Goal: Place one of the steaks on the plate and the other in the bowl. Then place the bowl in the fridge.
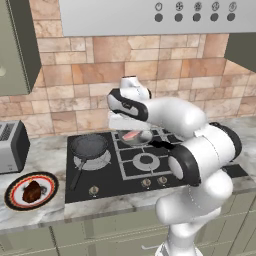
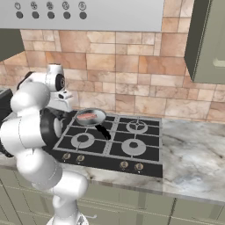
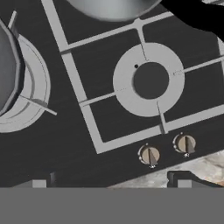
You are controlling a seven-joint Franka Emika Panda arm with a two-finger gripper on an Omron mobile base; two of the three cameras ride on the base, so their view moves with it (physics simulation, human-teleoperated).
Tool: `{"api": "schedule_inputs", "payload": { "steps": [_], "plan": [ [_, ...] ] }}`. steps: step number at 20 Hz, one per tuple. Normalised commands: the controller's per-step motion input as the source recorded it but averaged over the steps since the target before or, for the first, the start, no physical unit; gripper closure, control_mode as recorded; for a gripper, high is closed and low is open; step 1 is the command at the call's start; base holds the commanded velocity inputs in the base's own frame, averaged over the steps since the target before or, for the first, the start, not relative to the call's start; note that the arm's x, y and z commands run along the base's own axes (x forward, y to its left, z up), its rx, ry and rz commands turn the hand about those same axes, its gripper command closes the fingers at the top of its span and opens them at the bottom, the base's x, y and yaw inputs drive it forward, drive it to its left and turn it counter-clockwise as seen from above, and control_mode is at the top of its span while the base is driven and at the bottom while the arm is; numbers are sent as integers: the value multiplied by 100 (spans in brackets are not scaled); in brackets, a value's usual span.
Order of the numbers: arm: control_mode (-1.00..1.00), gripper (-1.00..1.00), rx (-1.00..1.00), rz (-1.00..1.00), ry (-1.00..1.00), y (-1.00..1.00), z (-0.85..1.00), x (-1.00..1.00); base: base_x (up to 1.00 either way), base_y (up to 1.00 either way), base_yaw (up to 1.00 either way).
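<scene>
The dark reddish-brown steak (image 1: 32, 192) lies on the black-rimmed plate (image 1: 15, 183) at the counter's front left. The pale pink steak (image 1: 131, 135) (image 2: 89, 116) rests in a silver frying pan (image 2: 93, 119) on a rear burner. My gripper (image 3: 109, 183) hangs over the stove, pointing down at the front burner (image 3: 151, 80). It is open, with nothing between its fingertips (image 3: 34, 183). The silver pan's edge (image 3: 113, 8) sits just beyond it. The bowl and the fridge are out of view.
A dark frying pan (image 1: 90, 146) (image 3: 5, 74) sits on the left burner, its handle toward the front. A toaster (image 1: 12, 146) stands at the far left. Stove knobs (image 3: 150, 155) line the front edge. Bare marble counter (image 2: 193, 154) lies right of the stove.
</scene>
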Motion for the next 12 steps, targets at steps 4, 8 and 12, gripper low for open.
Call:
{"api": "schedule_inputs", "payload": {
  "steps": [4, 8, 12],
  "plan": [
    [-100, -100, 0, 2, 0, -40, -2, 58, 0, 0, 0],
    [-100, -100, 0, 5, 2, -32, -6, 49, 0, 0, 0],
    [-100, -100, -3, 1, 0, -27, -19, 49, 0, 0, 0]
  ]
}}
